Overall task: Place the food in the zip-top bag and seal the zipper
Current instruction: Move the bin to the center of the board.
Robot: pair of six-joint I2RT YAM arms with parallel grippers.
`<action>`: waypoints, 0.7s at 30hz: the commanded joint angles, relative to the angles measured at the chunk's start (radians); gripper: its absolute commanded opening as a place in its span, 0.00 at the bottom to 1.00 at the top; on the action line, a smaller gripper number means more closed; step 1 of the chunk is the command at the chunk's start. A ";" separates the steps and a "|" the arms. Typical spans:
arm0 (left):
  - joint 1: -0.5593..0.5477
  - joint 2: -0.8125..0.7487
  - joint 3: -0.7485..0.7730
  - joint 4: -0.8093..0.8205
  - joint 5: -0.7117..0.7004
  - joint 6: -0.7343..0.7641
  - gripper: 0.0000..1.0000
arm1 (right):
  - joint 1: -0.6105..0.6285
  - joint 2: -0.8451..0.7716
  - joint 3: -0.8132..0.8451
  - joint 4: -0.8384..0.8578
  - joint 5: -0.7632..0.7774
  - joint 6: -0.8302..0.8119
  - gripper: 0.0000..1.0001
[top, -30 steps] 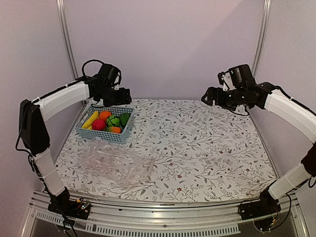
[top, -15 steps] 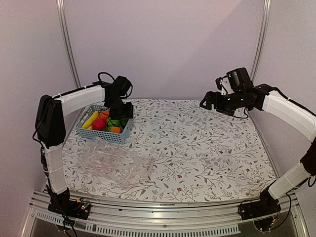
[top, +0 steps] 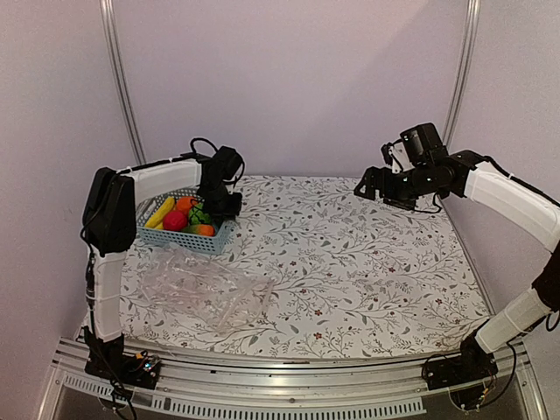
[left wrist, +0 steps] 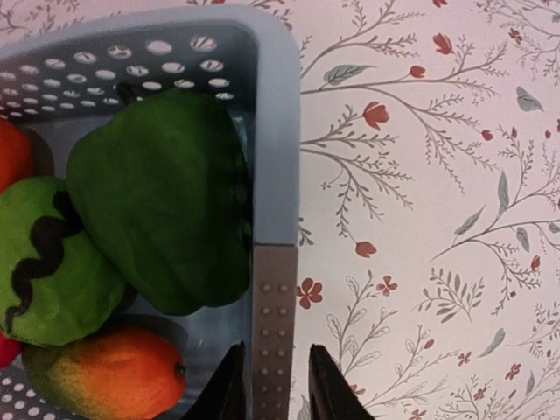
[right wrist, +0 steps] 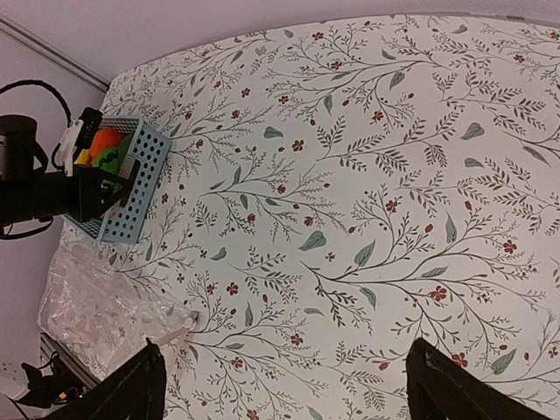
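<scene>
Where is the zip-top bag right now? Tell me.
In the top view, the zip-top bag lies flat on the table, left side, just nearer the arms' bases than the blue basket.

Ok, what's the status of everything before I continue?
left gripper: open, straddling basket wall
right gripper: open, empty, raised
food: all in basket
zip-top bag: empty, flat on table
zipper: sealed or not, cannot tell

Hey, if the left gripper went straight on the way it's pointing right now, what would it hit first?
Most likely the wall of the light-blue basket, which runs between the fingertips of the left gripper. The green pepper lies just inside it, though depth is unclear.
</scene>
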 commanded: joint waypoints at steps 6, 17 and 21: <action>-0.087 0.014 0.027 0.113 0.110 0.174 0.10 | 0.005 -0.013 0.013 -0.055 0.022 -0.001 0.94; -0.306 0.051 0.055 0.223 0.361 0.131 0.08 | -0.065 -0.058 -0.037 -0.070 -0.048 0.043 0.93; -0.396 0.061 0.046 0.266 0.477 0.135 0.16 | -0.072 -0.060 -0.032 -0.097 -0.048 0.028 0.93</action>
